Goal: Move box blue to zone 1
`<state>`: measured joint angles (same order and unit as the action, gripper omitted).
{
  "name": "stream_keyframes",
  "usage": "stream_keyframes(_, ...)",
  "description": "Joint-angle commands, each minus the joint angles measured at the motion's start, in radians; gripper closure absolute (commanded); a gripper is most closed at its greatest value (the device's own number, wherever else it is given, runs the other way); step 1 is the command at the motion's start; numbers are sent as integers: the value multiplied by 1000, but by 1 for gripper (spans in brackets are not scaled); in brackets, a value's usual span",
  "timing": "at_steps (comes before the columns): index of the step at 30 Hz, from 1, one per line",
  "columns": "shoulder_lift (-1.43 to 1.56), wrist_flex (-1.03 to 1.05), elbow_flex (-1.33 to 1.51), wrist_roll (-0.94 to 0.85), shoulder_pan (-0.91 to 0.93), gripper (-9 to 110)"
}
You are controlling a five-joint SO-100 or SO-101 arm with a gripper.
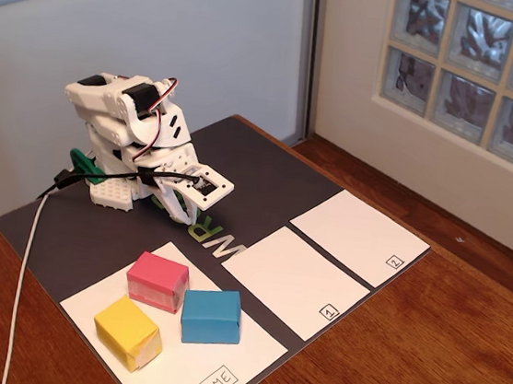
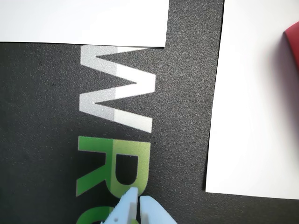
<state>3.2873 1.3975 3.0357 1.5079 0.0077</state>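
Your arm (image 1: 129,131) is sitting folded at the dark mat's (image 1: 75,236) rear left, its jaws clenched with nothing between them just above the mat's lettering (image 2: 117,88) in the wrist view. On the Home sheet (image 1: 247,353) at the front edge, the yellow block (image 1: 127,331) and pink block (image 1: 157,281) are lying left of the box blue (image 1: 211,316). Zone 1 (image 1: 288,279) is lying bare just right of it.
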Motion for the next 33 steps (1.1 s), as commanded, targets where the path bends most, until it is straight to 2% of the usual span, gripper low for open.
stream_keyframes(1,52,61,2,6,-11,101)
stream_keyframes(8,52,61,2,-2,-11,101)
stream_keyframes(12,52,48,2,-109,35,101)
stream_keyframes(19,23,12,-100,-37,-5,102)
stream_keyframes(23,-319,-107,-299,-18,-23,102)
stream_keyframes(26,-621,-152,-541,-77,-15,102)
stream_keyframes(33,-1127,-67,-1157,-281,55,102)
